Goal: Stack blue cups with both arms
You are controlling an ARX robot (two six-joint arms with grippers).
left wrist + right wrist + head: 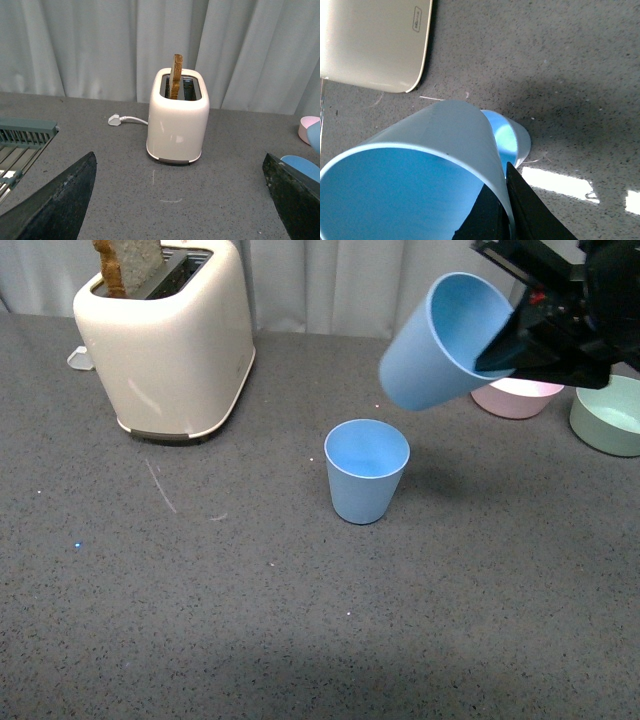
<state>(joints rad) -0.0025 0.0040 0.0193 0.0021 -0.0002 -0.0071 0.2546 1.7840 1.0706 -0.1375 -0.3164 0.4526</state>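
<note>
Speckled grey surface (200, 640) lies bare along its near edge and carries everything else. Toward the far left corner stands a cream toaster (170, 340), by far the biggest item, with a slice of brown toast (125, 265) poking up from one slot. Entering over the far right corner is the black right arm, whose right hand (505, 350) pinches the rim wall of one blue cup (440, 350); the right wrist view shows one finger (485, 215) inside the cup and the other outside. This held cup hangs in the air, tilted, with its mouth turned up toward the far right and its base pointing down to the left. It is clear of the second blue cup (367, 470), which stands upright and empty near the middle of the surface, a little to the right of centre. Near the far right corner a pale green bowl (608, 415) sits beside a pink bowl (517, 397), the pink one partly hidden behind the arm. The left hand (175, 220) appears only in its own wrist view, its fingers (55, 205) spread wide with nothing between them. A white plug (115, 119) lies just to the left of the toaster.
</note>
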